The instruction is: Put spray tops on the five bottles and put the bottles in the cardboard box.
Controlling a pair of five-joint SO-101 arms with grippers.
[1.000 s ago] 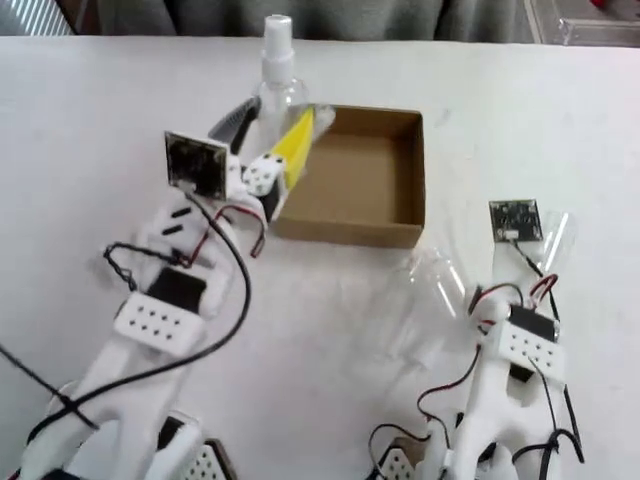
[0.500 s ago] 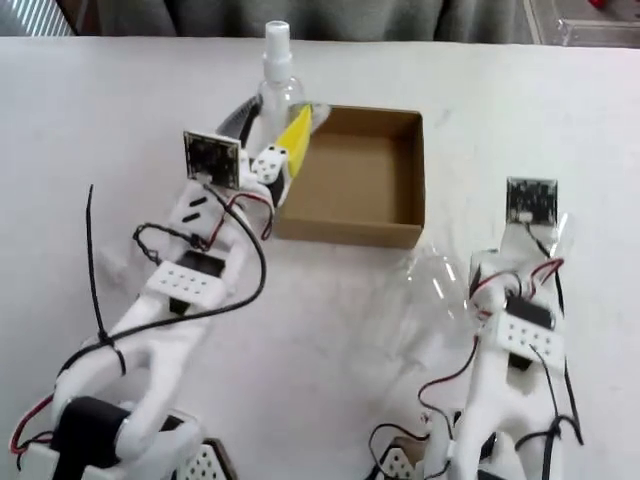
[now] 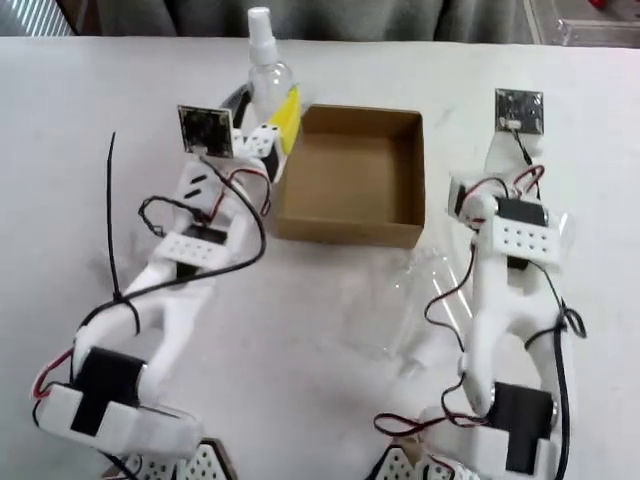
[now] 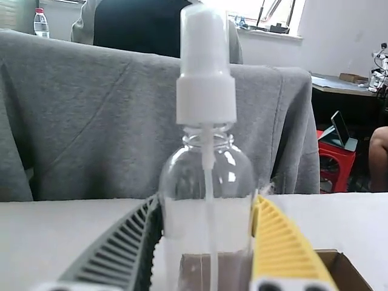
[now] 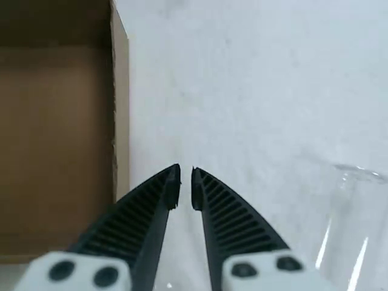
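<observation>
Clear plastic bottle (image 3: pixel 270 78) (image 4: pixel 206 200) with a white spray top (image 3: pixel 259 24) (image 4: pixel 206 66) seated on its neck, thin dip tube running down inside. Upright, just beyond the far-left corner of the open brown cardboard box (image 3: pixel 350 232), outside its walls. Cannot tell whether resting on the counter or lifted off it.

Clamped at the belly by the left gripper (image 3: pixel 262 102) (image 4: pixel 206 242), one ribbed grey finger and one ribbed yellow finger (image 4: pixel 279 248) pressed to opposite sides. Left arm (image 3: pixel 195 245) stretched forward along the box's left side, wrist roughly level and aimed past that far-left corner.

To the right of the box, right arm (image 3: pixel 515 235) extended forward beside the right wall. Right gripper (image 5: pixel 185 182) pointing down at bare counter just off the box's right wall (image 5: pixel 120 121), black ribbed fingers drawn nearly together with a thin slit at the tips, gripping nothing.

Near the box's front-right corner, a second clear bottle (image 3: pixel 425 295) lying on its side with no top; beside the right gripper, the open neck of a clear bottle (image 5: pixel 351 230).

All on a white counter (image 3: pixel 90 90), with a grey cloth (image 4: pixel 91 121) draped beyond the box's far side.
</observation>
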